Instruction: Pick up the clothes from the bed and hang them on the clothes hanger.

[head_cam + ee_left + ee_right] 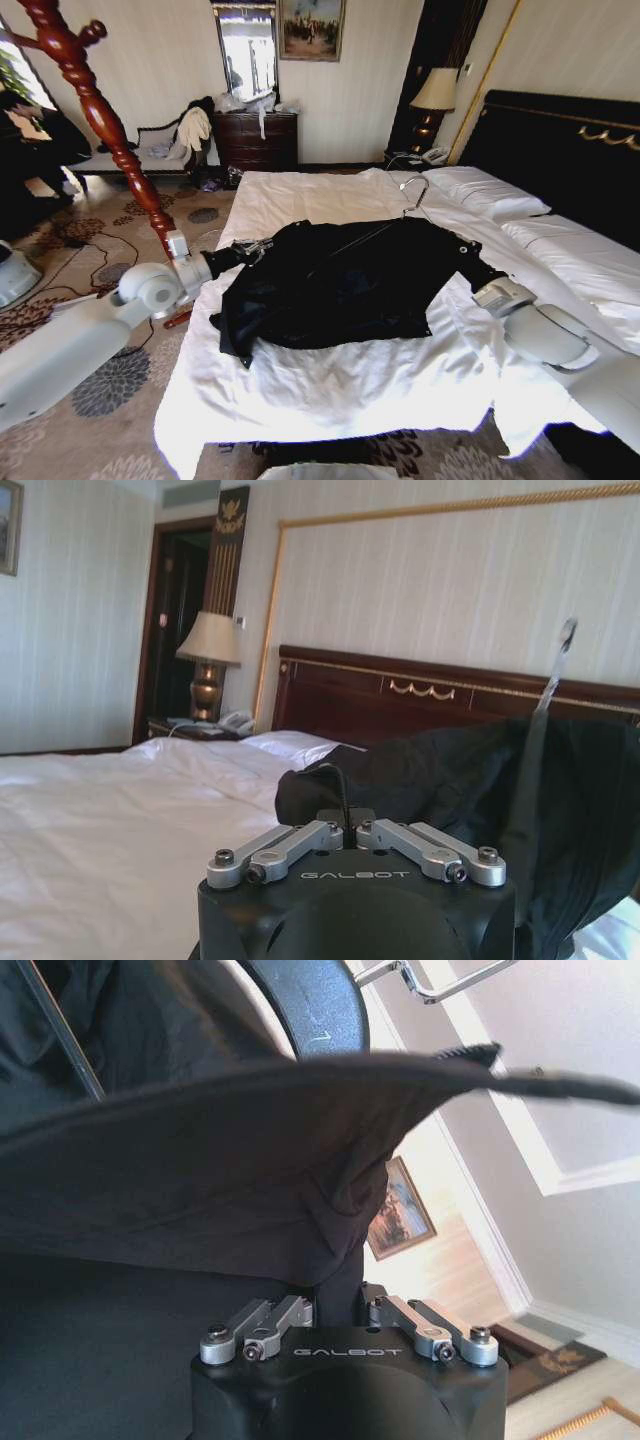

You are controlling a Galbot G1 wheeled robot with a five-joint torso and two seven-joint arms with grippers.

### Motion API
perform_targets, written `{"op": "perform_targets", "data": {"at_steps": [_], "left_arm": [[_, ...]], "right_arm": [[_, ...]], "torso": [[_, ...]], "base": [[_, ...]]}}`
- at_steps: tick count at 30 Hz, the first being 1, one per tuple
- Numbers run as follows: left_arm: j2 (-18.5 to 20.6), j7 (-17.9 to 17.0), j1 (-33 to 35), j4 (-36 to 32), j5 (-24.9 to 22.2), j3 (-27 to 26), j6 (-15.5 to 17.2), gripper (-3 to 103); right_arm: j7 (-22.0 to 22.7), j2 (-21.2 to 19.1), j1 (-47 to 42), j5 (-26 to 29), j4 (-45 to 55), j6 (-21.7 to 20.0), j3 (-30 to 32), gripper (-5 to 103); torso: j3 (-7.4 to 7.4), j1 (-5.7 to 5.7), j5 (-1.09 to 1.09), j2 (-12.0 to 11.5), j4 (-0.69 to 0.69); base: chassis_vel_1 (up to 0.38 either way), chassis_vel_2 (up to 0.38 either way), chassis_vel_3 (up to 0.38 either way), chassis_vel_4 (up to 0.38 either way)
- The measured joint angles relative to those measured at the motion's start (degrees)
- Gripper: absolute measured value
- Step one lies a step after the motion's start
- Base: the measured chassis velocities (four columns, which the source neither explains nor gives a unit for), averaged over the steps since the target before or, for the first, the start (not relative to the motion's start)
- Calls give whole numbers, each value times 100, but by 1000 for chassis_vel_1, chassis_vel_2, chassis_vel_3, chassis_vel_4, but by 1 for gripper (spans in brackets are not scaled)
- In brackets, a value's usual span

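Both pincers, left pincer (243,251) and right pincer (478,284), pinch the large shiny black garment (340,285) spread over the wide white-sheeted bed (330,390), the slim black hanger with silver hook (414,194) apparently inside it; lifting it together likely follows.

Readable text: "GALBOT", pale capitals, printed on black housing of left gripper (351,832), lower centre of left wrist view, just below silver finger linkages. Same word "GALBOT" printed on black housing of right gripper (349,1305), lower centre of right wrist view, likewise below linkages. Head view: no legible text; framed picture (311,28) at upper centre of frame carries no readable lettering. Number "1" on dark hanger, upper centre of right wrist view; no other numbers, labels or signs elsewhere.
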Motion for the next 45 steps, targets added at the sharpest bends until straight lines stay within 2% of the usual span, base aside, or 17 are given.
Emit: {"op": "perform_targets", "data": {"at_steps": [6, 12, 16, 23, 32, 37, 38, 39, 40, 42, 43, 45], "left_arm": [[134, -184, -44, -426, -255, -112, -9, 0], [222, -307, -53, -764, -315, -121, -11, 0], [213, -399, -35, -910, -310, -121, -13, 0], [296, -480, 216, -1156, -67, -111, -79, 0], [-9, -858, 144, -1351, -23, -37, -92, 0], [-224, -1102, 39, -1298, 224, 167, -51, 0], [-259, -1162, 51, -1260, 326, 202, -49, -2], [-290, -1238, 86, -1211, 420, 214, -45, 3], [-290, -1238, 86, -1211, 420, 214, -45, 3], [-324, -1381, 149, -1200, 488, 208, -24, 13], [-324, -1381, 149, -1200, 488, 208, -24, 13], [-340, -1454, 151, -1339, 490, 194, -15, 24]], "right_arm": [[38, -41, 46, -9, -86, -211, 9, 18], [71, -152, 64, 43, -79, -432, 19, 18], [99, -182, 73, 73, -104, -535, 32, 18], [270, -173, 39, 178, -122, -971, 119, 18], [383, -145, 131, 476, 32, -1545, 85, 18], [397, -182, 138, 651, 217, -1748, 80, 18], [397, -181, 117, 651, 226, -1750, 80, 18], [397, -169, 80, 647, 235, -1751, 81, 18], [397, -169, 80, 647, 235, -1751, 81, 18], [388, -138, 15, 629, 259, -1766, 86, 18], [388, -138, 15, 629, 259, -1766, 86, 18], [374, -116, 5, 603, 261, -1785, 83, 18]], "torso": [[0, 0, 1, 0, -1], [0, 0, 1, 0, -1], [1, 0, 1, 0, -1], [0, 0, 0, 0, 1], [0, 0, 0, 0, -1], [0, 0, 1, 0, -1], [0, 0, 0, 0, -1], [0, 0, 0, 0, -1], [0, 0, 0, 0, -1], [0, 0, 0, 0, -1], [0, 0, 0, 0, -1], [0, 1, 0, 0, 0]], "base": [[0, 0, 0, 0], [0, 0, 0, 0], [0, 0, 0, 0], [0, 0, 0, 0], [0, 0, 0, 0], [0, 0, 0, 0], [0, 0, 0, 0], [0, 0, 0, 0], [0, 0, 0, 0], [0, 0, 0, 0], [0, 0, 0, 0], [0, 0, 0, 0]]}}
